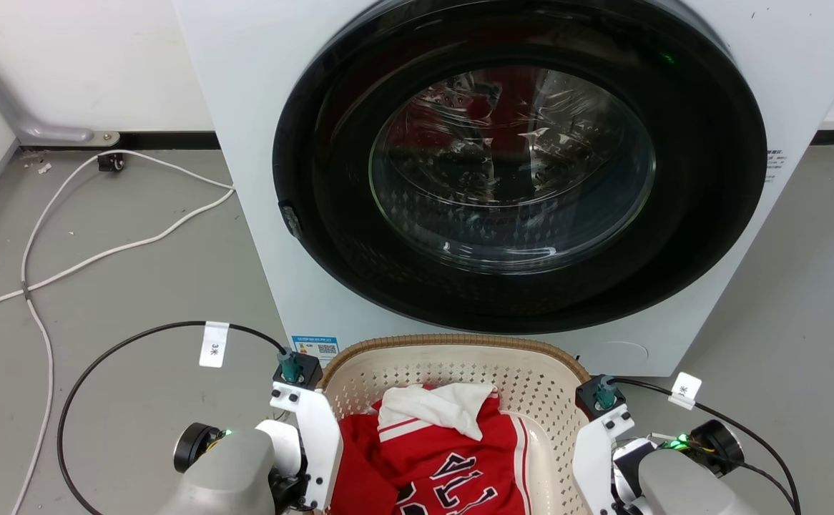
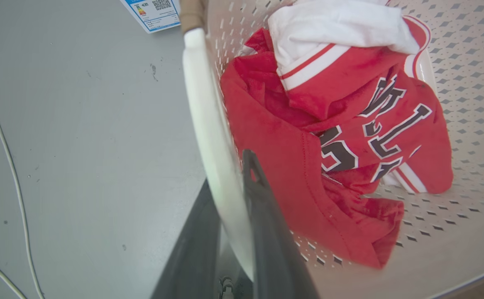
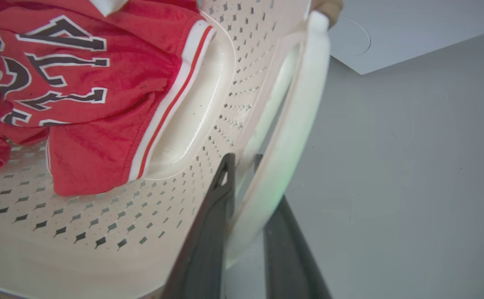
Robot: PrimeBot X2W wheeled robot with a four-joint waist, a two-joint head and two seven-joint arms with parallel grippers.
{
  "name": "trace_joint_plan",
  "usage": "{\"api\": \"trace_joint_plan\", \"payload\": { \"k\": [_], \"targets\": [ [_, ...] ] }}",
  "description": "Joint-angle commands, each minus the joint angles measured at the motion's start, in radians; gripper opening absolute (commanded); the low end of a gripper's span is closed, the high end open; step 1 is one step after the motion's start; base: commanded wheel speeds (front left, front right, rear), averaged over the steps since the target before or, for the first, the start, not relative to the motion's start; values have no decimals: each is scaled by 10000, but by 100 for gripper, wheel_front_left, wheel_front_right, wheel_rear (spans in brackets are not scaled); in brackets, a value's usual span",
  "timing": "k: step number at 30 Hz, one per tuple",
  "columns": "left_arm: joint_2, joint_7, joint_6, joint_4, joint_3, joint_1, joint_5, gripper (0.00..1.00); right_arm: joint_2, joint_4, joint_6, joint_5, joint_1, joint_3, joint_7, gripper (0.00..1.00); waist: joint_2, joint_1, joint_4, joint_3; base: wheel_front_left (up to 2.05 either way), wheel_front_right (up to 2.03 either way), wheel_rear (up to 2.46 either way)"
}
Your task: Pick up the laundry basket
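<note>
- My left gripper (image 2: 229, 174) is clamped across the white loop handle (image 2: 209, 124) on the near-left side of the laundry basket (image 1: 460, 342), with one dark finger inside the wall and one outside.
- My right gripper (image 3: 244, 166) is pinched the same way on the opposite handle (image 3: 296, 137), which fills the gap between its fingers.
- Both grips look thin: smooth plastic is held between narrow fingers, low on each loop. If I raise one arm faster than the other, I expect the basket to tip and a handle to slide out.
- The loops look slender enough to flex, so a jerky lift could twist them in my grasp.
- The red jersey (image 1: 445, 465) and the white garment (image 1: 438, 408) lie loose inside, and a tilt could shift them to one side.
- The basket sits between my wrists, its far rim just before the washing machine (image 1: 259, 143). Swinging forward could knock it against the door.
- I cannot tell whether it is off the floor (image 1: 138, 286) yet.
- It is cream-white with small perforations, rounded corners and a brown woven-look rim.
</note>
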Motion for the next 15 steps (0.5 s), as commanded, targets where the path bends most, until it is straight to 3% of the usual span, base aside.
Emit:
{"api": "trace_joint_plan", "payload": {
  "k": [1,15],
  "targets": [
    [168,-31,29,-56,-95,-135,-11,0,-126,109,-4,19,-62,186,120,0,-1,0,-7,-5,0,0,0],
    [184,25,27,-108,-425,-189,-271,0,-120,181,-4,395,-237,603,212,0,-1,0,-62,77,0,0,0]
  ]
}}
